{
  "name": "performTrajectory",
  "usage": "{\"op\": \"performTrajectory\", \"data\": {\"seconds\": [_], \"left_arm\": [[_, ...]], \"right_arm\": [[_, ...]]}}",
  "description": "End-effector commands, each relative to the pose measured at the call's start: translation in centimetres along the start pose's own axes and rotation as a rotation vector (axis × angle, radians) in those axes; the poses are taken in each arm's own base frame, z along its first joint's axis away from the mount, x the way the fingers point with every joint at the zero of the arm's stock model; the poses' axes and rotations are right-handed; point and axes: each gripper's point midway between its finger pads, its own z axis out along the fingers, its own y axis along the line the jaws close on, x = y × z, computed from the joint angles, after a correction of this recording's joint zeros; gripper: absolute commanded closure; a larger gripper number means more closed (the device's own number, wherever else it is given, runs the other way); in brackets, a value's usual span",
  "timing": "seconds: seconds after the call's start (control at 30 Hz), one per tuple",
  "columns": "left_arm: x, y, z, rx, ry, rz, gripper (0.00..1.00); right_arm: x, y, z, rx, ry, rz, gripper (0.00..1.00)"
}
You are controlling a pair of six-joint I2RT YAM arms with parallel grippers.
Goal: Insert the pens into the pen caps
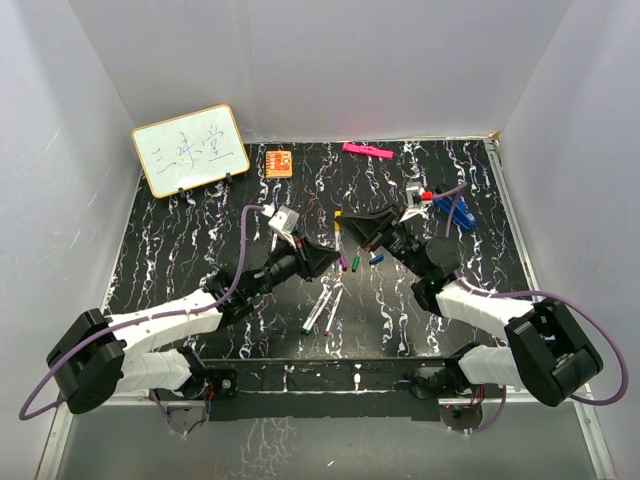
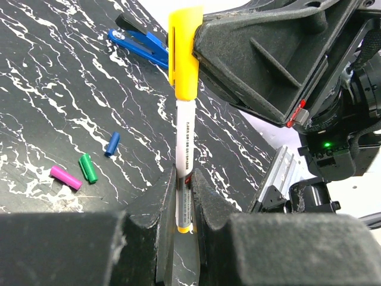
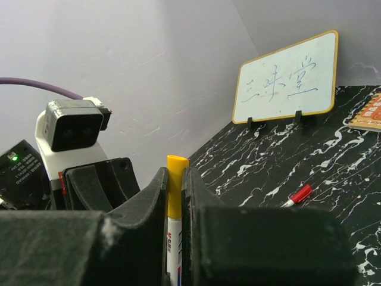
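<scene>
Left jaws clamp the white pen [image 2: 186, 143], lower centre, left wrist view. Right jaws pinch the yellow cap [image 2: 181, 50] seated over its top. Purple cap [image 2: 65, 177], green cap [image 2: 88, 168], blue cap [image 2: 112, 143] loose on counter [image 2: 53, 89], lower left.

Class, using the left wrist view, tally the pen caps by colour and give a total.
yellow cap: 1
blue cap: 1
green cap: 1
magenta cap: 1
Total: 4
</scene>
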Motion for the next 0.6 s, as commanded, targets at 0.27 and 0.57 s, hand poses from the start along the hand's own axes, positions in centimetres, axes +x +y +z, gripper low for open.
{"op": "performTrajectory", "data": {"seconds": [0.27, 0.57], "left_arm": [[-9.5, -1.4, 0.6, 0.066, -0.269, 0.031, 1.00], [-13.8, -1.7, -0.9, 0.089, -0.399, 0.058, 1.00]], "right_arm": [[5.7, -1.6, 0.3, 0.099, 0.238, -0.030, 1.00], [9.7, -2.3, -0.4, 0.172, 0.346, -0.065, 1.00]]}}
